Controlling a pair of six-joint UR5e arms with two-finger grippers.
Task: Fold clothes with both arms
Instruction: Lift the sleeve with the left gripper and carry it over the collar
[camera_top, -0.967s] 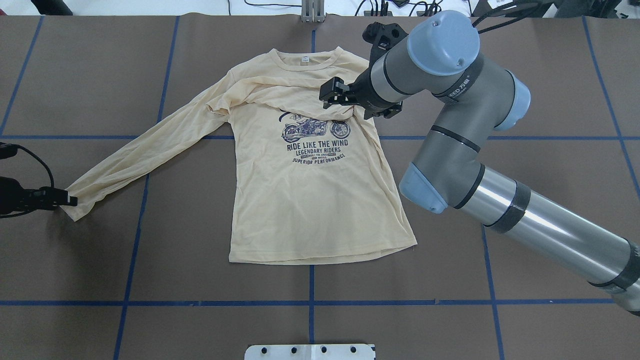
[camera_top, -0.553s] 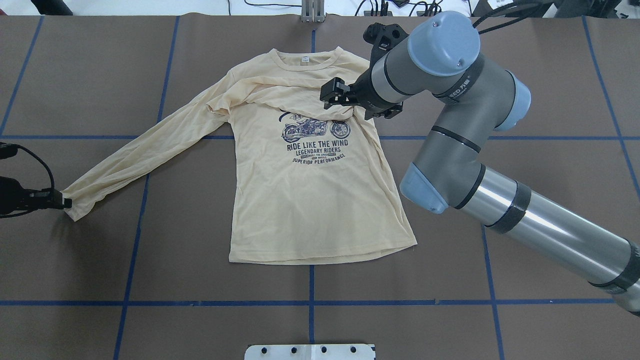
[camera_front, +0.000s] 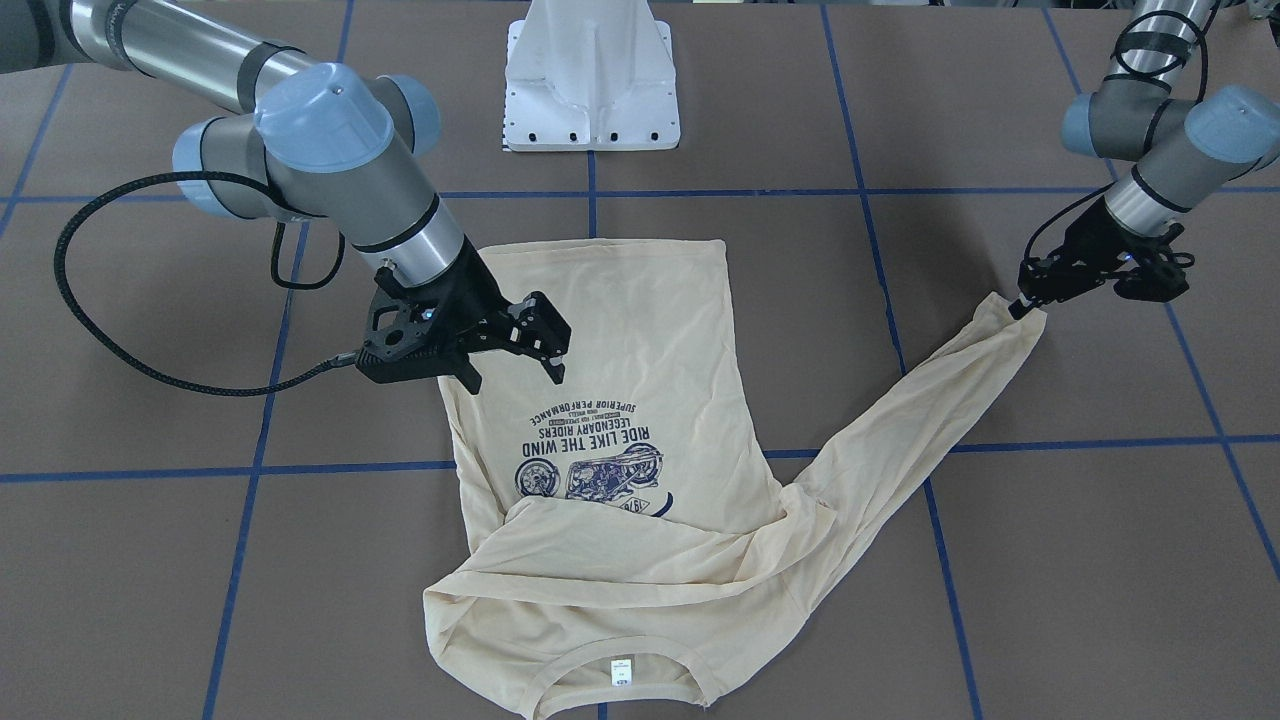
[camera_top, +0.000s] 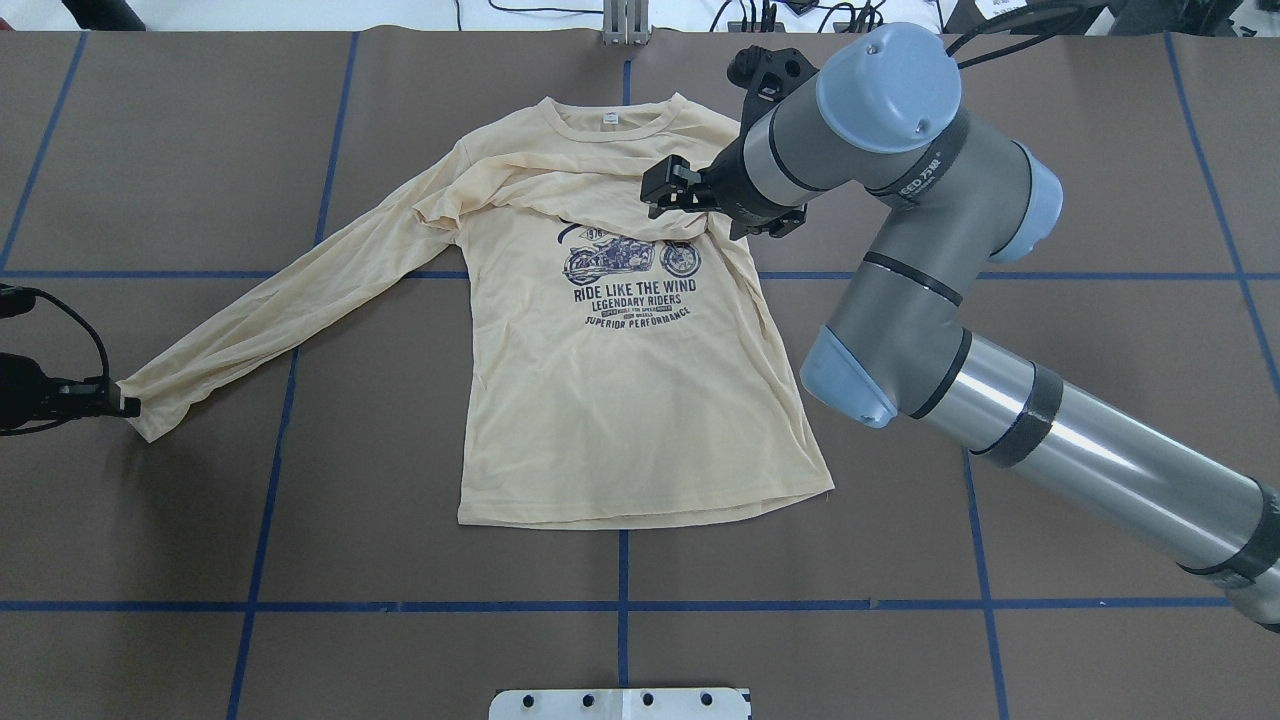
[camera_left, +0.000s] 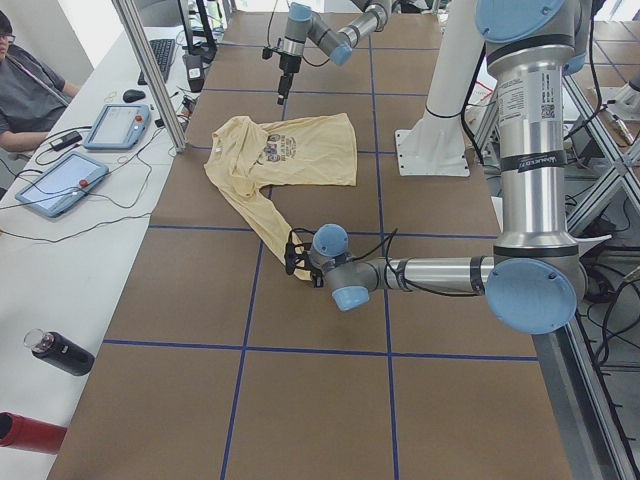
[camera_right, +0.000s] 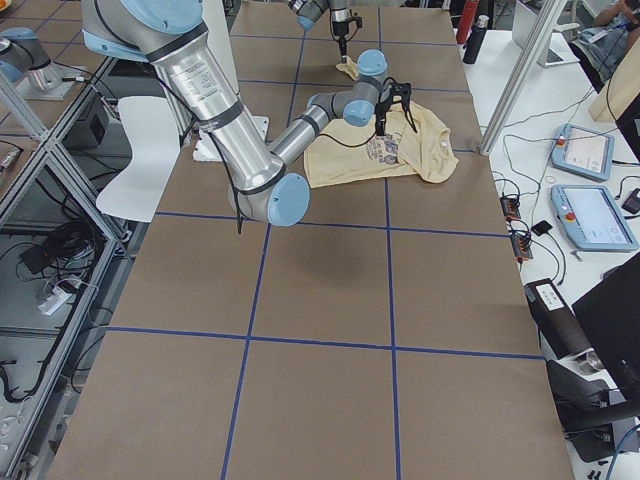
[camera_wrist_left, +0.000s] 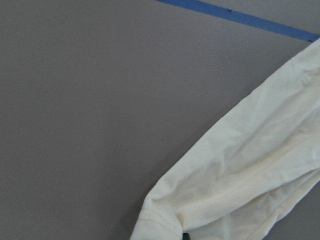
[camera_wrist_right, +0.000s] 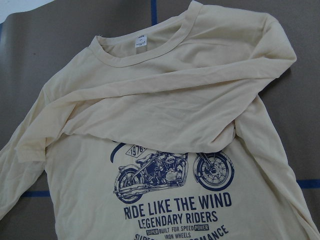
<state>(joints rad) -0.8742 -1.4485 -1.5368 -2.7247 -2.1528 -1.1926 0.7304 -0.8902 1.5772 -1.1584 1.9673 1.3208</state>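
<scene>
The cream long-sleeved T-shirt (camera_top: 620, 400) lies flat, print up, neck away from the robot. One sleeve is folded across the chest (camera_wrist_right: 165, 107). The other sleeve (camera_top: 270, 320) stretches out to the left. My left gripper (camera_top: 128, 406) is shut on that sleeve's cuff at the table's left side; it also shows in the front view (camera_front: 1022, 305), and the cuff shows in the left wrist view (camera_wrist_left: 165, 215). My right gripper (camera_top: 655, 195) hovers open and empty over the chest near the folded sleeve; in the front view (camera_front: 512, 376) its jaws stand apart above the shirt's side.
The white pedestal base (camera_front: 590, 70) stands at the robot's side of the table. Blue tape lines (camera_top: 620, 605) grid the brown surface. Tablets (camera_left: 60, 180), bottles (camera_left: 60, 352) and a metal post (camera_left: 150, 70) are on the operators' side bench.
My left gripper has closed on the sleeve's cuff, hardly moving. The right gripper has hardly moved.
</scene>
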